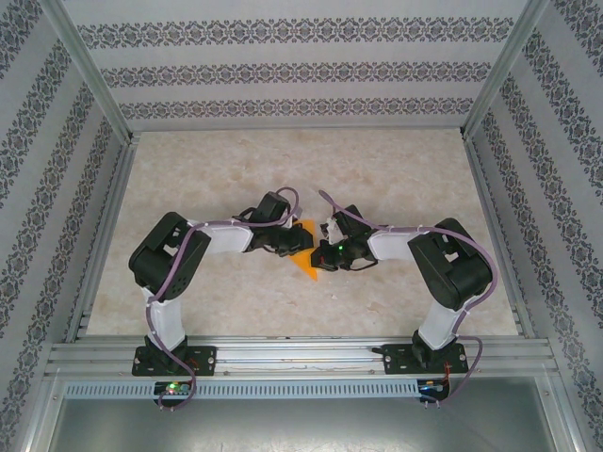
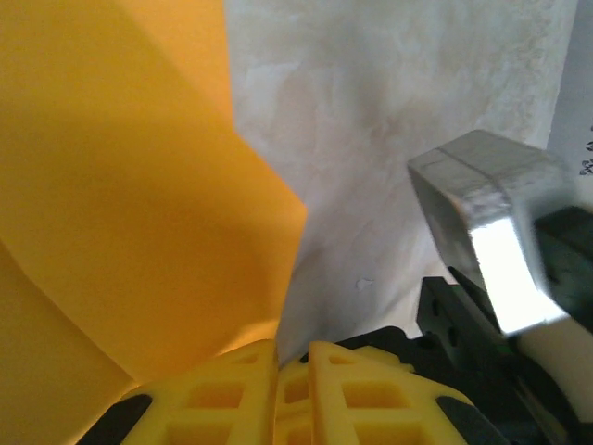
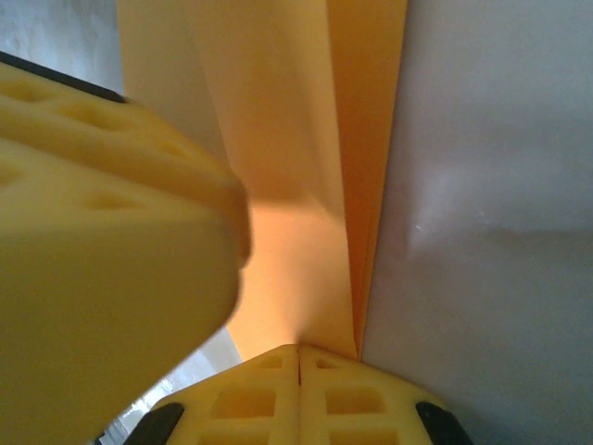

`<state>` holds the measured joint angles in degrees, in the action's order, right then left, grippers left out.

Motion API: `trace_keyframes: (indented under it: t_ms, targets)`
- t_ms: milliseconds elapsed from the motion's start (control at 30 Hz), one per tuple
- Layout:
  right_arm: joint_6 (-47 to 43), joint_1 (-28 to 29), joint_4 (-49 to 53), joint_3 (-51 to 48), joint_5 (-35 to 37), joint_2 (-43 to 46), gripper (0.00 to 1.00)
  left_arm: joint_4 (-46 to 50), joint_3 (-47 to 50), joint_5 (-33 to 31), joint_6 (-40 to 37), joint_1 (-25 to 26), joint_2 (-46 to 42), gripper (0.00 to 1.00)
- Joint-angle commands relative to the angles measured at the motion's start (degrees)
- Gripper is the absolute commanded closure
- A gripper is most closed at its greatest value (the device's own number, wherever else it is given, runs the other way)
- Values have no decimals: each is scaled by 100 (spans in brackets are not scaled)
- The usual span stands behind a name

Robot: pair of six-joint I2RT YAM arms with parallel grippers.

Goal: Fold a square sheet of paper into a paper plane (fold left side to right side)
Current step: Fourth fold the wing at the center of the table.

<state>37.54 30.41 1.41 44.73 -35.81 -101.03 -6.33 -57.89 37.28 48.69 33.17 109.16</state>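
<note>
Jaws of the left gripper (image 2: 293,350) are standing nearly together at the edge of the orange sheet of paper (image 1: 307,266), which is lying between both grippers; whether they are pinching it is unclear. The right gripper (image 3: 298,350) is clamping the folded sheet.

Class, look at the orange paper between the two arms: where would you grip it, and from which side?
Likely the orange paper by its long layered edge, coming from the bare table beside it. The layers stack there and appear slightly lifted, so jaws can close across them.
</note>
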Motion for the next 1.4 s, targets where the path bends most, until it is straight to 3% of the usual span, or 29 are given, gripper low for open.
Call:
trace_keyframes:
  t_ms: [0,667,1367]
  targets:
    - [-124,94,877,-175,817,-342,100,-288,13,69,118,101,120,83]
    - [-264,170,1628,27,1173,-457,100,-90,384,-688,-58,76,218,85]
    - [-295,246,1790,62,1174,-601,100,183,-88,-618,-630,-651,693,85]
